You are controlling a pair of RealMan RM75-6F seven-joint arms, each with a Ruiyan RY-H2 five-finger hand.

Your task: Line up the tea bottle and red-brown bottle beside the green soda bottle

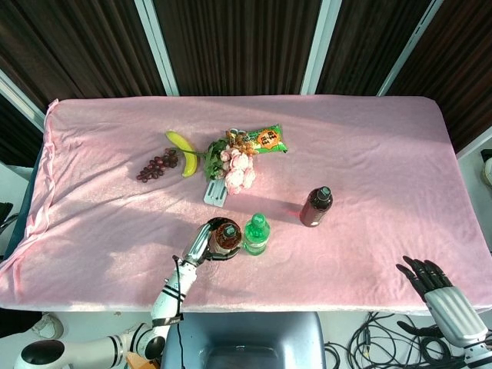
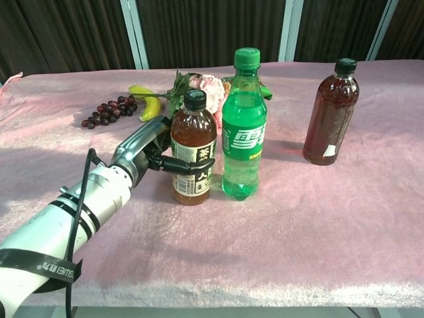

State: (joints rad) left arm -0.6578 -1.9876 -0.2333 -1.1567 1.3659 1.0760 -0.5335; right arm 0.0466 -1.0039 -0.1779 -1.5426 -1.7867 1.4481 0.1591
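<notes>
While our left hand grips the tea bottle upright on the cloth, just beside the green soda bottle, we should release gently. Our right hand waits open, well apart from the red-brown bottle.

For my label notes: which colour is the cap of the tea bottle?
Black; the tea bottle shows it best in the chest view.
</notes>
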